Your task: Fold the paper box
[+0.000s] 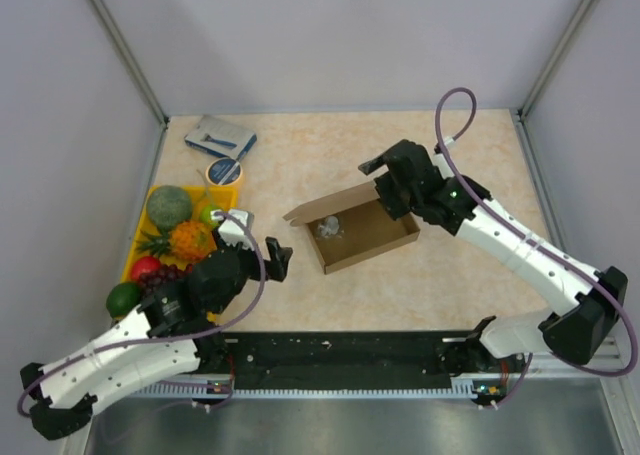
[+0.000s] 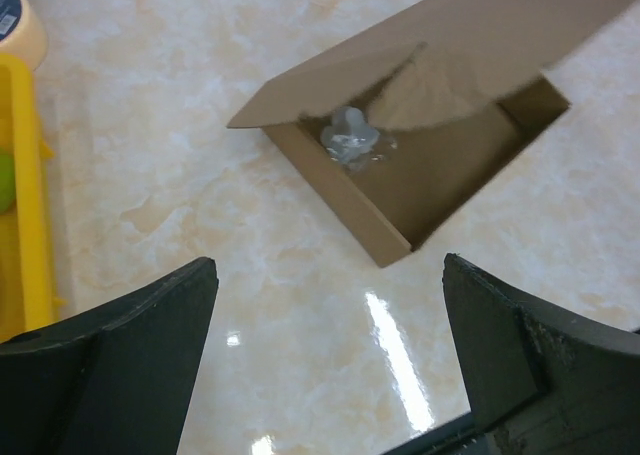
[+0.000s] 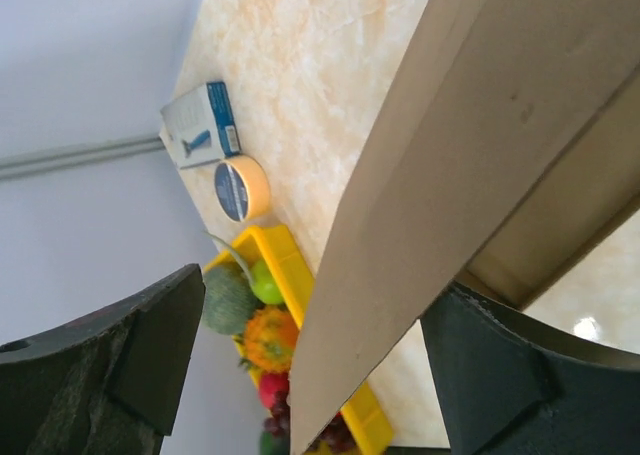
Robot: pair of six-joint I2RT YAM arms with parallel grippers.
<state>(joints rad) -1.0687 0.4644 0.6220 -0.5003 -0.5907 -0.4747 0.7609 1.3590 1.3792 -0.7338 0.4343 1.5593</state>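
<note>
- The paper box (image 1: 372, 240) is sitting on the tabletop (image 1: 450, 275), lid (image 1: 330, 205) half-raised; the right claw (image 1: 385, 183) is straddling the lid edge, jaws apart; the unheld lid is risking flopping open.
- The left claw (image 1: 278, 259) is hanging open, well apart; nothing is bracing the box.
</note>
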